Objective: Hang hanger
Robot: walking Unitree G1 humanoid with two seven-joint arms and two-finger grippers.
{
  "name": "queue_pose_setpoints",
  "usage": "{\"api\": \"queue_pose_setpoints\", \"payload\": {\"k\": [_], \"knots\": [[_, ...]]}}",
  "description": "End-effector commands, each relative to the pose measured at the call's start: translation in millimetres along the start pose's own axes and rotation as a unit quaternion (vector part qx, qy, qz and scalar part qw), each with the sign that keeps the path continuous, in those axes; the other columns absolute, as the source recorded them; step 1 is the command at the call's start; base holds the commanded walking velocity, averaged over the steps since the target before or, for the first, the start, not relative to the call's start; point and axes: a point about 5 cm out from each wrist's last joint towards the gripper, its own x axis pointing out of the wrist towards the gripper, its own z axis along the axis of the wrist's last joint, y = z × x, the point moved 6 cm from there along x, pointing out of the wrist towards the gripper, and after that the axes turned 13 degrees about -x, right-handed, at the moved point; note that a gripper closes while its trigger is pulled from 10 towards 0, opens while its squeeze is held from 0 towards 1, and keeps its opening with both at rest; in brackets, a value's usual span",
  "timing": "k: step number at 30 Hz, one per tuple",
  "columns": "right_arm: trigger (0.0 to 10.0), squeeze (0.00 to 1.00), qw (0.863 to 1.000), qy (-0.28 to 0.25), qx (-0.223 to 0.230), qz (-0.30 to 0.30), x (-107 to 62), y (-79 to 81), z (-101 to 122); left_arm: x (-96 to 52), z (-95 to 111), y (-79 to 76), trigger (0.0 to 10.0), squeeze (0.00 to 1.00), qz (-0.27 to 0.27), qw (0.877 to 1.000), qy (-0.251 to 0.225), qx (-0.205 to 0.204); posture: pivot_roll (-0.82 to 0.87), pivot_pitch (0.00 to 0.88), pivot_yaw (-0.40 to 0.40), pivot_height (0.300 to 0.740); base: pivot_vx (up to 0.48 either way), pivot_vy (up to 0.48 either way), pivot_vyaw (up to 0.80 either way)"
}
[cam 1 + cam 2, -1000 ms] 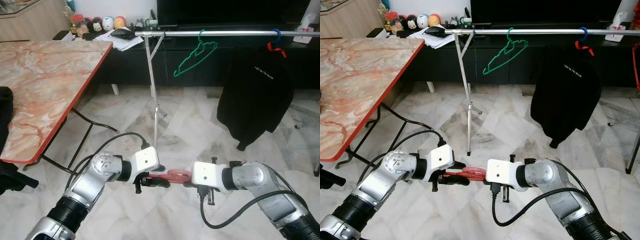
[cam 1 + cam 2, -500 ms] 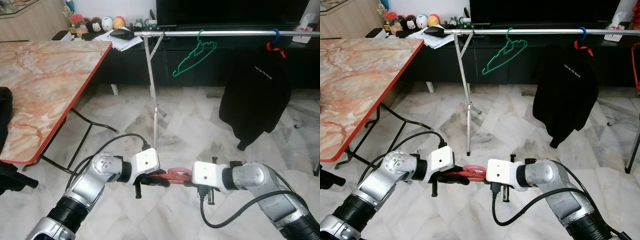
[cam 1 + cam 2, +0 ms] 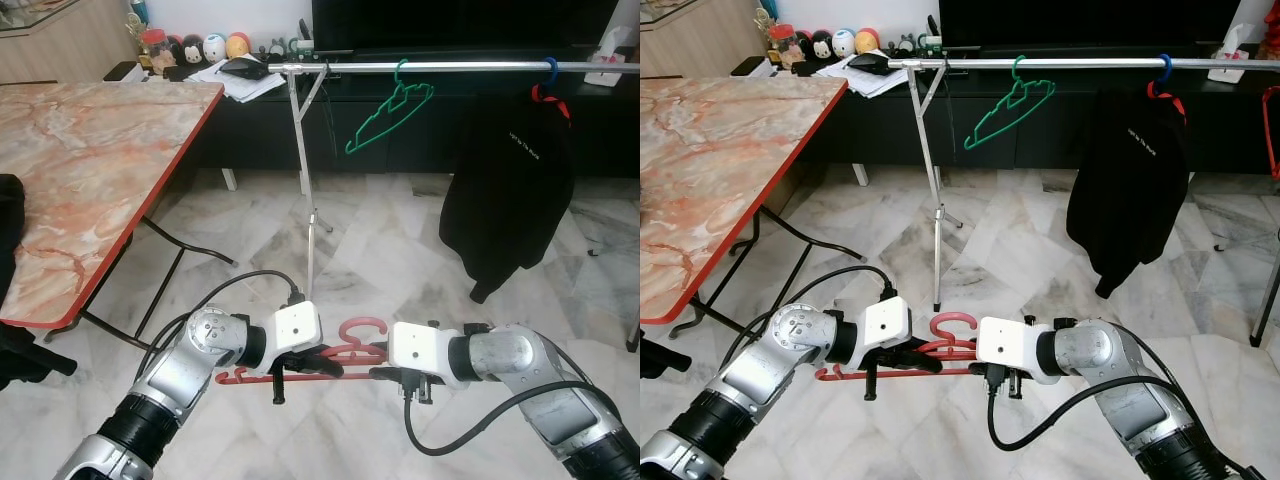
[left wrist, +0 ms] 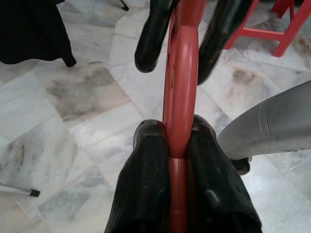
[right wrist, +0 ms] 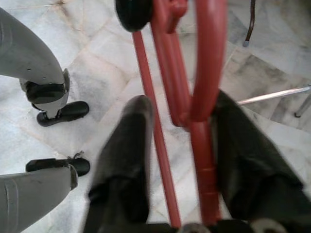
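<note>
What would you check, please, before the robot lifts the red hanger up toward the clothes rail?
1. Left hand clamped on the red hanger: ok, both fingers press its sides.
2. Right hand holding the hanger: cannot tell; its fingers straddle the bars with a gap on one side.
3. Hook pointing upward: ok, it curls up between the two hands.
4. Free stretch on the rail: ok, bare bar between the green hanger and the black garment.
5. Hanger raised to rail level: not ok, it sits low, well below the rail.
</note>
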Motion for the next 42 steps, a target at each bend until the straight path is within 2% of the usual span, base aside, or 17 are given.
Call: {"api": "queue_pose_setpoints", "payload": {"k": [1,9,10,12,13,18,19,20,21,26,28,31,34,37,38,39,42], "knots": [[10.0,1.0,0.999,-0.025,-0.004,0.022,4.5,8.6,11,-7.8,-9,11.9,0.0,0.0,0.035,0.999,0.02,-0.001,-0.16,0.076,0.07,0.74,0.0,0.0,0.0],[10.0,1.0,1.0,-0.01,-0.006,0.012,4.6,5.9,4,-13.4,-34,14.2,0.0,0.0,0.032,0.995,0.087,0.034,-0.16,0.077,0.069,0.74,0.0,0.0,0.0],[10.0,0.79,1.0,-0.011,-0.005,0.01,5.2,5.2,4,-13.3,-37,14.6,0.0,0.0,0.034,0.995,0.091,0.036,-0.16,0.077,0.069,0.74,0.0,0.0,0.0],[10.0,0.79,1.0,-0.011,-0.005,0.008,5.6,4.6,4,-13.1,-38,14.8,0.0,0.0,0.035,0.994,0.093,0.036,-0.16,0.077,0.069,0.74,0.0,0.0,0.0],[10.0,0.07,1.0,-0.01,-0.005,0.007,6.2,4.6,3,-12.6,-43,16.2,0.0,0.0,0.042,0.993,0.1,0.038,-0.16,0.077,0.069,0.74,0.0,0.0,0.0],[10.0,0.0,1.0,0.024,0.001,-0.006,7.0,2.4,-13,-11.2,-57,26.4,0.0,0.0,0.088,0.991,0.103,0.015,-0.16,0.076,0.068,0.74,0.0,0.0,0.0],[10.0,0.0,0.999,0.032,0.007,-0.007,7.6,3.5,-18,-10.8,-61,30.0,3.1,0.0,0.105,0.99,0.098,0.002,-0.16,0.075,0.068,0.74,0.0,0.0,0.0],[10.0,0.0,0.999,0.037,0.015,-0.011,8.7,4.7,-23,-10.5,-66,34.1,8.4,0.0,0.125,0.988,0.094,-0.011,-0.16,0.075,0.068,0.74,0.0,0.0,0.0],[10.0,0.0,0.999,0.04,0.031,-0.017,10.4,5.9,-28,-10.7,-72,37.9,10.0,0.0,0.146,0.984,0.094,-0.025,-0.16,0.074,0.068,0.74,0.0,0.0,0.0],[10.0,0.0,0.987,0.073,0.132,-0.053,24.9,24.3,-68,-18.2,-114,47.2,10.0,0.0,0.237,0.961,0.123,-0.066,-0.16,0.075,0.067,0.74,0.0,0.0,0.0],[10.0,0.0,0.951,0.124,0.247,-0.137,30.9,35.2,-109,-28.4,-139,49.2,10.0,0.0,0.299,0.937,0.126,-0.127,-0.17,0.076,0.067,0.74,0.0,0.0,0.0],[10.0,0.0,0.919,0.153,0.319,-0.176,32.3,49.8,-130,-35.8,-156,47.6,10.0,0.0,0.331,0.921,0.139,-0.152,-0.17,0.073,0.066,0.74,0.0,0.0,0.0],[10.0,0.0,0.834,0.184,0.456,-0.25,32.4,86.3,-157,-52.9,-190,38.3,10.0,0.0,0.384,0.885,0.165,-0.204,-0.17,0.071,0.064,0.74,0.0,0.0,0.0],[10.0,0.0,0.78,0.183,0.533,-0.273,36.4,108.7,-162,-60.7,-205,32.0,10.0,0.0,0.407,0.867,0.172,-0.231,-0.17,0.071,0.063,0.74,0.0,0.0,0.0],[10.0,0.0,0.78,0.183,0.533,-0.273,36.4,108.7,-162,-60.7,-205,32.0,10.0,0.0,0.407,0.867,0.172,-0.231,-0.17,0.071,0.063,0.74,0.0,0.0,0.0],[10.0,0.0,0.728,0.18,0.592,-0.295,39.3,125.2,-164,-68.4,-219,25.8,10.0,0.0,0.433,0.841,0.172,-0.274,-0.17,0.069,0.063,0.74,0.0,0.0,0.0],[10.0,0.0,0.676,0.193,0.644,-0.303,42.5,150.3,-166,-78.4,-237,13.5,10.0,0.0,0.458,0.81,0.183,-0.318,-0.17,0.063,0.06,0.74,0.0,0.0,0.0]]}}
